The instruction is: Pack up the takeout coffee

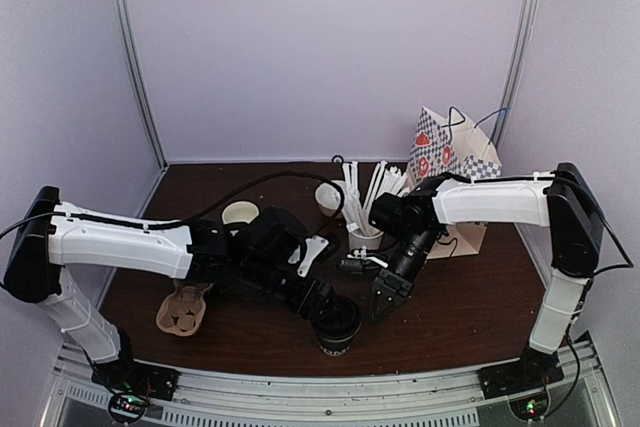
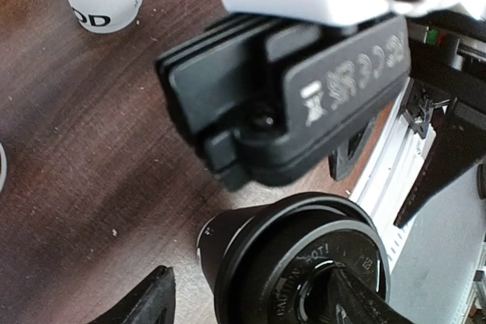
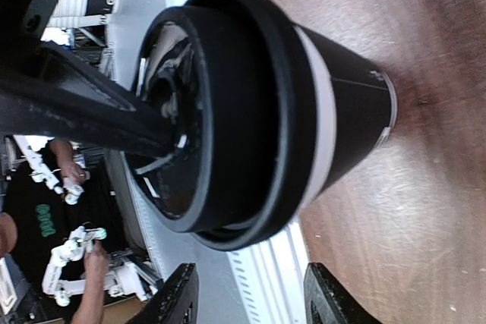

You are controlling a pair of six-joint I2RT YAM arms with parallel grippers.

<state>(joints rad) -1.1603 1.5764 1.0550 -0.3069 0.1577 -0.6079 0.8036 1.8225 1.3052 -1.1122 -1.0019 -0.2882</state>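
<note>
Left tool (image 2: 250,290): released, jaws apart astride rim of cup (image 2: 228,256). One finger (image 2: 364,305) over lid (image 2: 300,282), other clear of cup wall.
Right tool (image 3: 250,294): released, nothing between jaws, tips just short of same cup.
Cup upright, lidded, on desk (image 1: 450,317) near front edge, between tools.
Carrier (image 1: 183,309) well left.
</note>
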